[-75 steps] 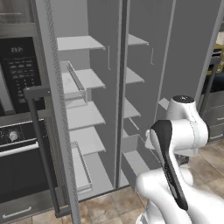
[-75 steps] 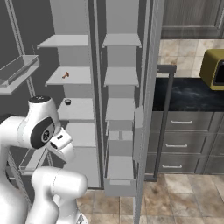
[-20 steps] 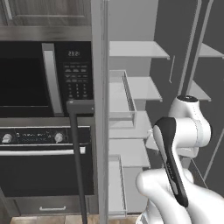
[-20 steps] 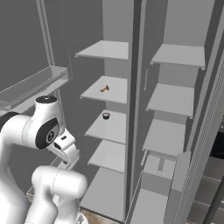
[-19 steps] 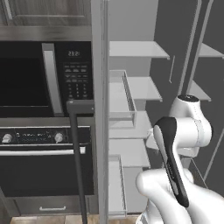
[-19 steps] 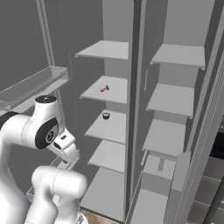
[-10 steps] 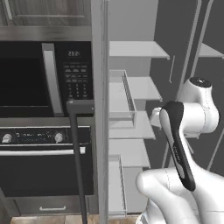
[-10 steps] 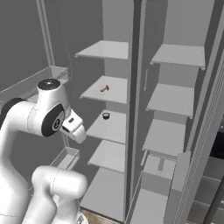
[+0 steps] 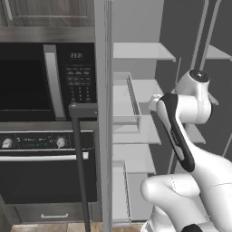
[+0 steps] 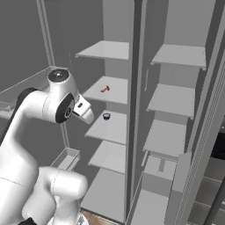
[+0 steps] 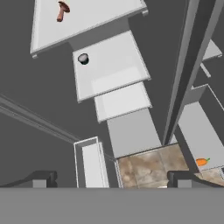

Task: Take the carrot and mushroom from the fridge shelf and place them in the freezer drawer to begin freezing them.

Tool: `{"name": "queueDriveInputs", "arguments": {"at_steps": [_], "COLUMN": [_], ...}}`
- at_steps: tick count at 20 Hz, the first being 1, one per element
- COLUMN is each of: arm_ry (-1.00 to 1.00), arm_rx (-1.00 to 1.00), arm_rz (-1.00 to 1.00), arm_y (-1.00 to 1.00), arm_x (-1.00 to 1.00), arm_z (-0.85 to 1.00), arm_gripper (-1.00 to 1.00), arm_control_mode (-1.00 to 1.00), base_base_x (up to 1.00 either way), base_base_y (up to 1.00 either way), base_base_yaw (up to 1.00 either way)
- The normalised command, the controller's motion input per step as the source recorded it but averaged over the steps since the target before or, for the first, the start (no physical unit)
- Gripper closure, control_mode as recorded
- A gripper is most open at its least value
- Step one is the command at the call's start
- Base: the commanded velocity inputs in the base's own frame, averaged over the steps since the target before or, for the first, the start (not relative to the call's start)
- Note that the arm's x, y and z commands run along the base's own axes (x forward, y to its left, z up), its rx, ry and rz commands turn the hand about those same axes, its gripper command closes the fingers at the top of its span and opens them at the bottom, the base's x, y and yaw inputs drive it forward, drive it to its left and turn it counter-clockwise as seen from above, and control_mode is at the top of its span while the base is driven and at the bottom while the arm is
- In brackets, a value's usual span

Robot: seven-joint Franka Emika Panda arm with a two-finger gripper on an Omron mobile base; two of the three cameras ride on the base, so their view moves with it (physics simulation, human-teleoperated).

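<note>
At the far left of the left base view a black microwave (image 9: 45,77) with a glossy door and a keypad sits over a dark oven (image 9: 45,181) with round knobs and a long bar handle. Just right of them the narrow pale-grey edge of the open fridge door (image 9: 103,113) rises through the whole frame, carrying shallow clear-walled bins (image 9: 129,99) with thin rails. Right of that, the smooth white arm (image 9: 181,136) with its dark joint stands in front of the flat grey shelves. In the right base view the arm fills the left side. At centre, the brown, capped mushroom (image 10: 105,89) lies on the thin, rimless fridge shelf (image 10: 116,96). A small dark round thing (image 10: 106,116) sits on the shelf below it. A vertical grey divider (image 10: 136,110) separates this stack from a second column of plain slabs on the right. In the hand view the mushroom (image 11: 62,9) is at the upper left on its fridge shelf (image 11: 96,13), with the dark round thing (image 11: 83,58) one level below. Lower shelves step down toward brown tiled floor (image 11: 144,168) at bottom centre. The gripper (image 11: 113,178) has its jaws spread wide with nothing between them, and its dark tips stand well apart at the bottom edge. At the lower right the tiny orange carrot (image 11: 201,161), green tip showing, lies at the near end of a pale-grey, solid-walled box that looks like the freezer drawer (image 11: 199,140). Whether the carrot rests inside it or on the tiles beside it cannot be told.
</note>
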Motion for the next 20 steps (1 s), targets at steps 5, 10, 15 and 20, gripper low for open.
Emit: {"name": "queueDriveInputs", "arguments": {"at_steps": [5,10,15,20], "arm_ry": [-0.12,-0.13,-0.11,-0.07], "arm_rx": [0.05,0.05,0.05,0.04], "arm_rz": [0.00,0.00,0.00,0.00], "arm_y": [-0.01,-0.04,-0.04,0.00], "arm_x": [0.73,0.71,0.71,0.73], "arm_z": [0.03,0.05,0.02,0.00], "arm_gripper": [-1.00,-1.00,-1.00,-1.00], "arm_control_mode": [-1.00,-1.00,-1.00,-1.00], "base_base_x": [0.00,0.00,0.00,0.00], "base_base_y": [0.00,0.00,0.00,0.00], "base_base_yaw": [0.00,0.00,0.00,0.00]}}
